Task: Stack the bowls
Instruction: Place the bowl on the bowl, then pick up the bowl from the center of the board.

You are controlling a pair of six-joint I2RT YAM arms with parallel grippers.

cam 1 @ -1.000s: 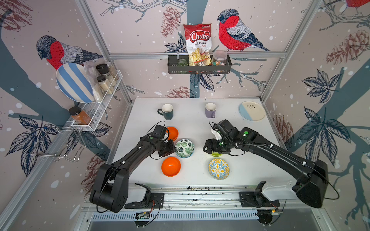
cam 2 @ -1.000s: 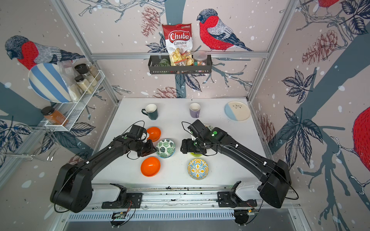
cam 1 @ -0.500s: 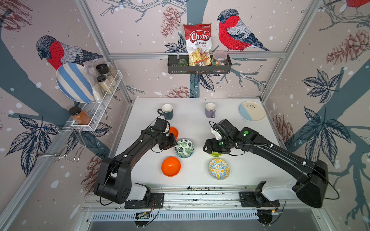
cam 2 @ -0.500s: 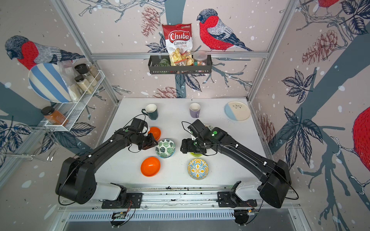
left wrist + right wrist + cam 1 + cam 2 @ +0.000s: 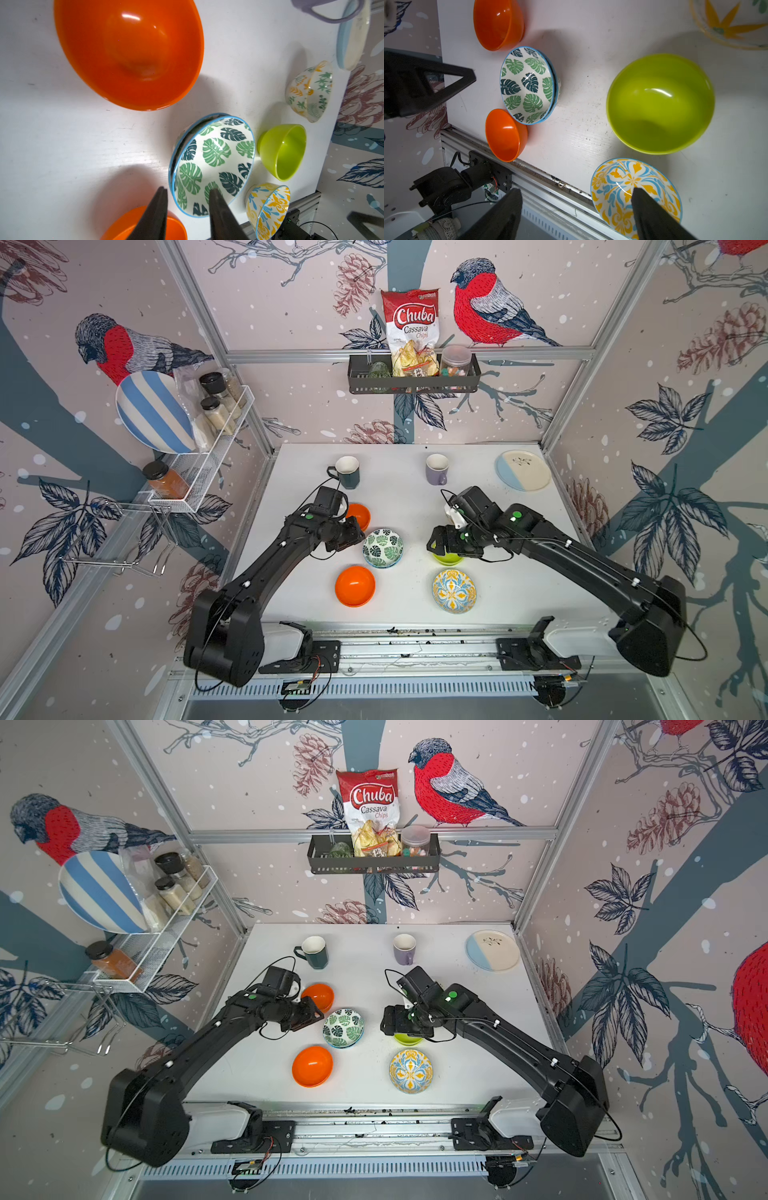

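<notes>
Two leaf-print bowls sit nested mid-table; where is the left gripper?
— Jaws part-open in the air, up and left of them. Right gripper, spread wide, hangs over the lime bowl.

Matte black arms, green dots
</notes>
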